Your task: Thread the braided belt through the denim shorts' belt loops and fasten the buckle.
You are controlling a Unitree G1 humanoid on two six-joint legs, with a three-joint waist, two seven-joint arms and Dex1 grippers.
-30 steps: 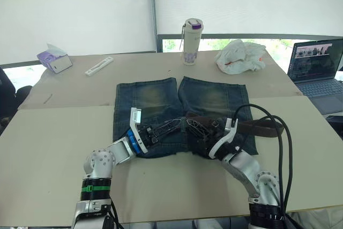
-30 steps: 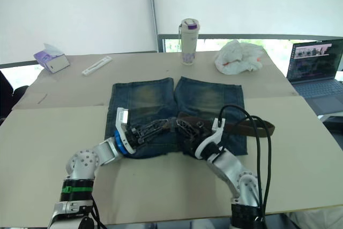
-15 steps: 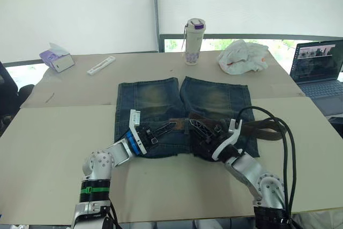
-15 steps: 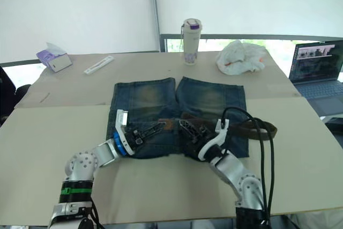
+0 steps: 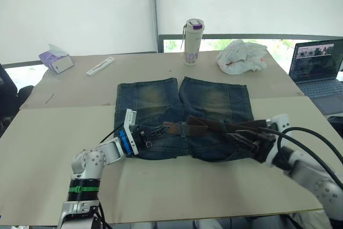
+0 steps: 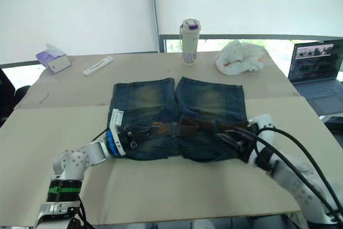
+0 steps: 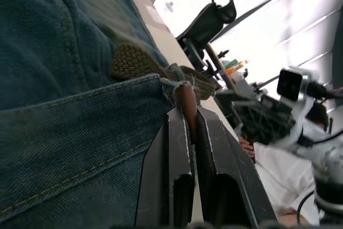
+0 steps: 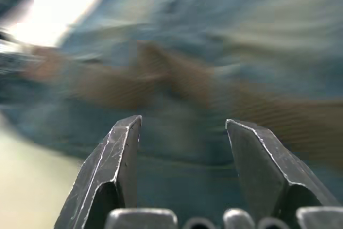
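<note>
A: Starting at the left: the left gripper [image 5: 153,133] is pinched shut on the tip of the braided belt [image 5: 203,127], right at the waistband of the denim shorts [image 5: 155,100], and it has drawn back toward the shorts' left edge since a second ago.

B: And the strap?

A: It lies across the waistband, passing under a belt loop [image 5: 184,128] near the middle, with more of it laid out than before.

B: The right side?

A: The right gripper [image 5: 247,141] has swung away from the middle to the shorts' right edge; its fingers [image 8: 122,156] stand apart, holding nothing, over the strap there.

B: So the threading is advancing, buckle not yet fastened, I'd judge
</note>
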